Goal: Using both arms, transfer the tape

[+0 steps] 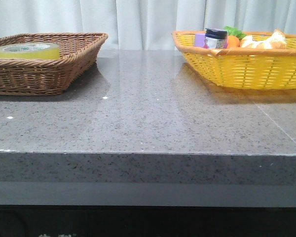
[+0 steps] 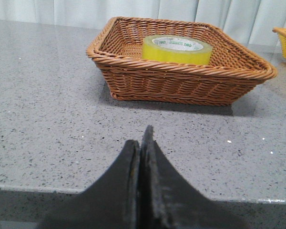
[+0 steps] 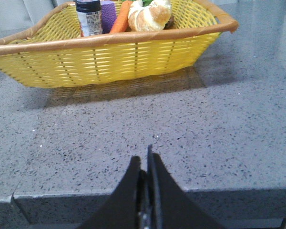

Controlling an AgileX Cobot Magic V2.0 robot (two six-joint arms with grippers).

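Observation:
The yellow tape roll (image 1: 26,50) with a white core and green lettering lies flat in the brown wicker basket (image 1: 64,61) at the back left; it also shows in the left wrist view (image 2: 177,49). My left gripper (image 2: 141,140) is shut and empty, over the table's front edge, well short of the brown basket (image 2: 181,83). My right gripper (image 3: 145,160) is shut and empty, over the front edge, short of the yellow basket (image 3: 109,59). Neither gripper shows in the front view.
The yellow basket (image 1: 246,66) at the back right holds a dark-lidded jar (image 1: 216,38), a purple item, a carrot (image 3: 120,18), greens and a croissant (image 3: 150,16). The grey speckled table (image 1: 148,113) runs between the baskets. A white curtain hangs behind.

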